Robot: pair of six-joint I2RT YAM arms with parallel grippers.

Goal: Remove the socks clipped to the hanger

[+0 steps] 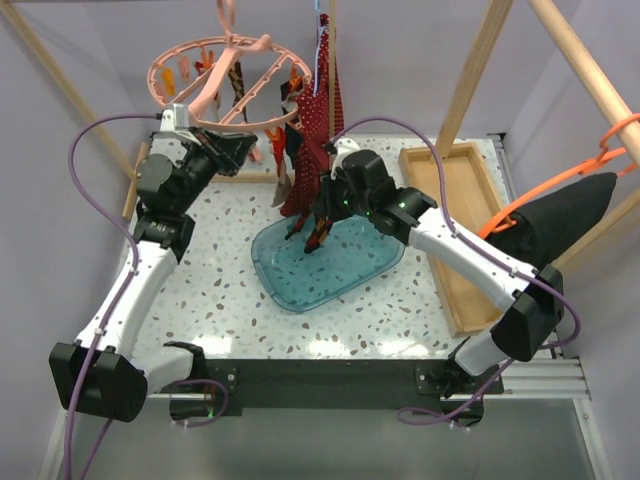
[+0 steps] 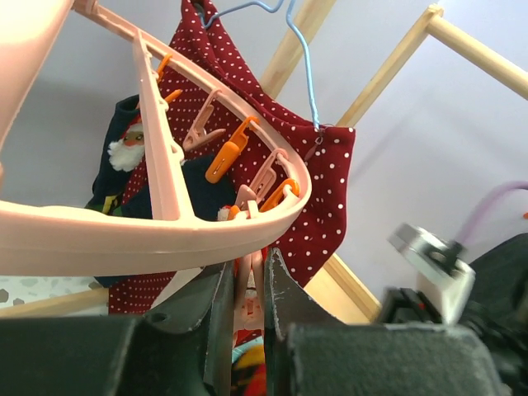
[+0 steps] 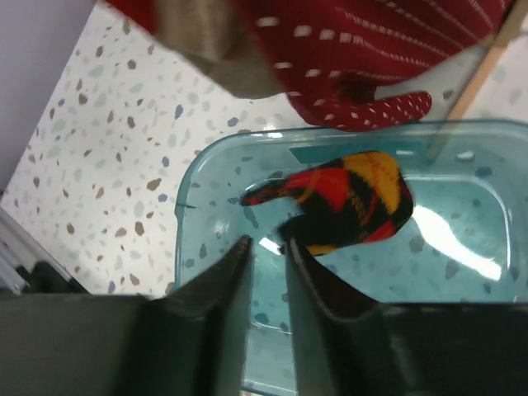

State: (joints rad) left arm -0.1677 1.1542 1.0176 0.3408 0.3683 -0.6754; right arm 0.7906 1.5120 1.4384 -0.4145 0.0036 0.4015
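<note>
The salmon-pink ring hanger (image 1: 200, 62) hangs at the back left; its near rim (image 2: 165, 227) fills the left wrist view. Several dark patterned socks (image 1: 281, 163) hang from its clips, one with a Santa motif (image 2: 124, 153). My left gripper (image 1: 248, 142) reaches up under the rim, its jaws (image 2: 247, 268) shut on a pink clip (image 2: 246, 289). My right gripper (image 1: 320, 215) hovers well above the teal tray (image 3: 198, 177), jaws (image 3: 268, 243) narrowly open and empty. A black, red and yellow argyle sock (image 3: 346, 198) lies in the tray beyond the fingertips.
A red white-dotted garment (image 1: 318, 120) on a thin blue hanger hangs between ring and tray. A wooden tray (image 1: 455, 220) lies at the right. An orange hanger with black cloth (image 1: 560, 215) hangs at the far right. Wooden frame posts (image 1: 470, 80) rise at the back.
</note>
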